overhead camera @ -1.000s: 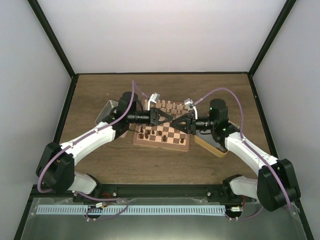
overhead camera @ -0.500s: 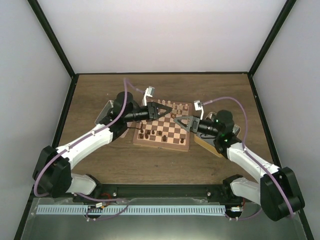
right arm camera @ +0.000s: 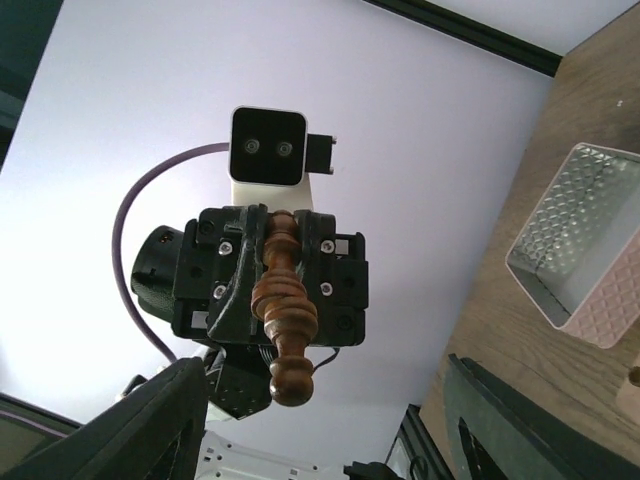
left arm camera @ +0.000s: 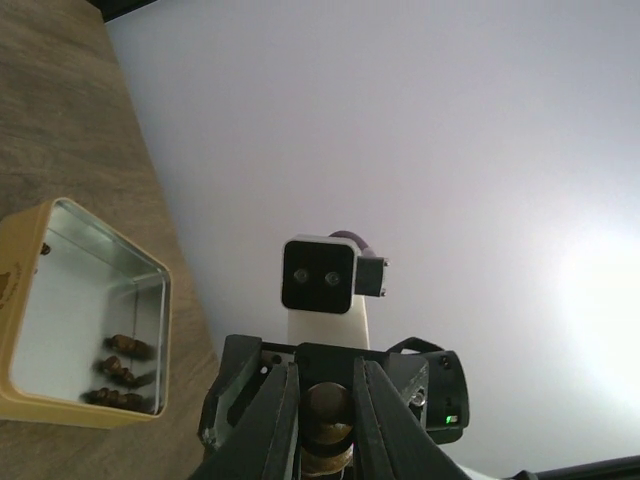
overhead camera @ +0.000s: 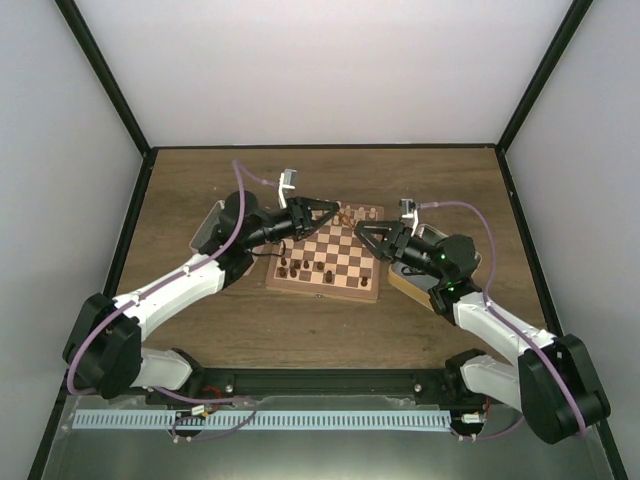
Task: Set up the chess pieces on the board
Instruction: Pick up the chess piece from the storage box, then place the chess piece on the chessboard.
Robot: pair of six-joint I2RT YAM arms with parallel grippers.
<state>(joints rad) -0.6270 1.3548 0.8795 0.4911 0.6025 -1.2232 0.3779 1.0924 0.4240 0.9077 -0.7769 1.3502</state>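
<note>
Two robot arms meet over the board (overhead camera: pixel 322 293), which lies at the middle of the table (overhead camera: pixel 300 335), nearer the far edge than the near one. The left gripper (overhead camera: pixel 326 211), reaching in from the left, hangs above the middle of the board's far edge with its jaws clamped tight on a single dark brown chess piece (right arm camera: pixel 283 310). The right wrist view shows the turned chessman pinched at one end, only the other end sticking clear of the fingers (right arm camera: pixel 240 285), well off the squares. Facing it from the board's right edge, the right gripper (overhead camera: pixel 363 236) stands spread wide with nothing between its fingers (right arm camera: pixel 150 425). Other dark chessmen (overhead camera: pixel 298 268) stand on the squares of the board's near left part, while pale chessmen (overhead camera: pixel 352 212) line its far edge. A gold tin (left arm camera: pixel 15 330) lies just beside the board's near right corner, under the right arm, with several more dark pieces (left arm camera: pixel 120 370) lying loose inside it. A pale tin (right arm camera: pixel 575 250) with dimpled sides sits off the board's left side, beneath the left arm.
</note>
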